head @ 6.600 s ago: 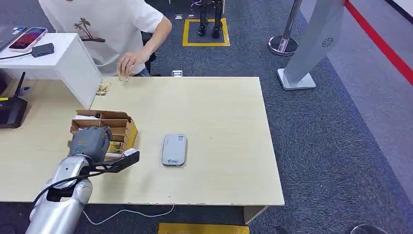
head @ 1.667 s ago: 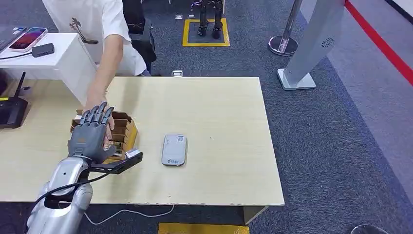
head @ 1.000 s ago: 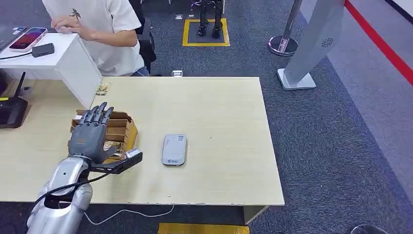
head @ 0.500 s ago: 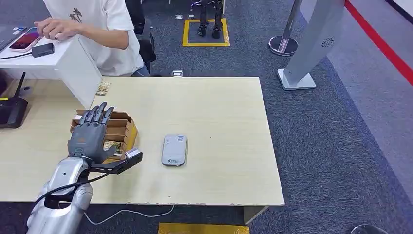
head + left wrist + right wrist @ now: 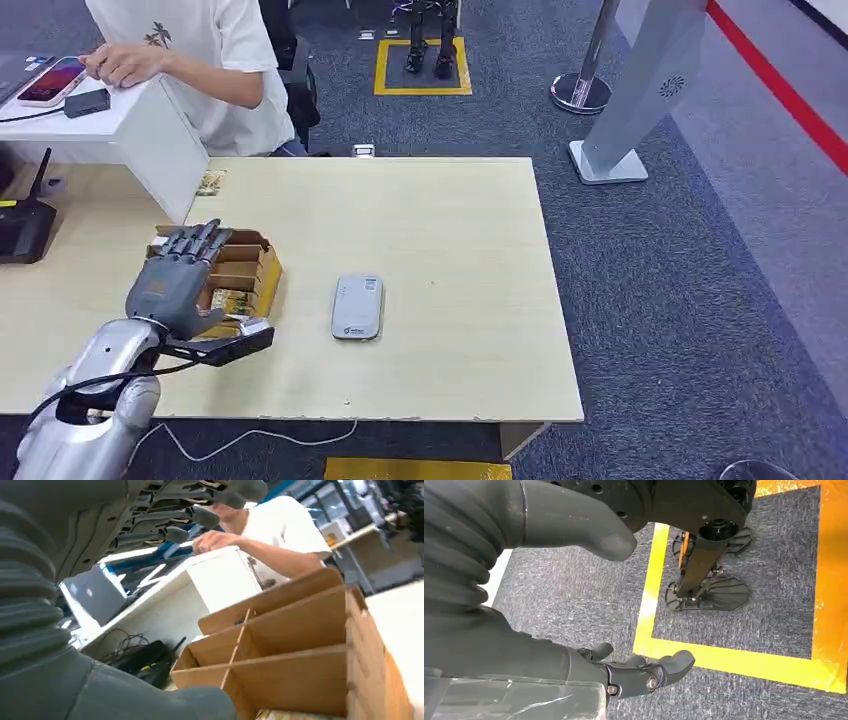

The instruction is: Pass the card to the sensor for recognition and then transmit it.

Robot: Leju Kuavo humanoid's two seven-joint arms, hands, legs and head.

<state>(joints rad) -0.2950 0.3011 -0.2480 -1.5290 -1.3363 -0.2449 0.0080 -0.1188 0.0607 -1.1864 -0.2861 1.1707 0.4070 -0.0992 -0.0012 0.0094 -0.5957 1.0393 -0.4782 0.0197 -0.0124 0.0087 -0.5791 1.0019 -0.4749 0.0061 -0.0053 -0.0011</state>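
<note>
A brown cardboard box with divided compartments stands at the table's left. A patterned card lies in its near compartment, and the left wrist view catches the card's edge under the box walls. My left hand hovers over the box's left side with fingers spread, holding nothing. The grey card sensor lies flat on the table to the right of the box. My right hand hangs over the carpet, fingers apart and holding nothing.
A person at the back left has both hands on a white stand by a phone. A black router sits at the far left. Another small card lies near the stand. A grey pylon stands beyond the table.
The person's hand left the box and went back to the white stand. My left hand has risen a little.
</note>
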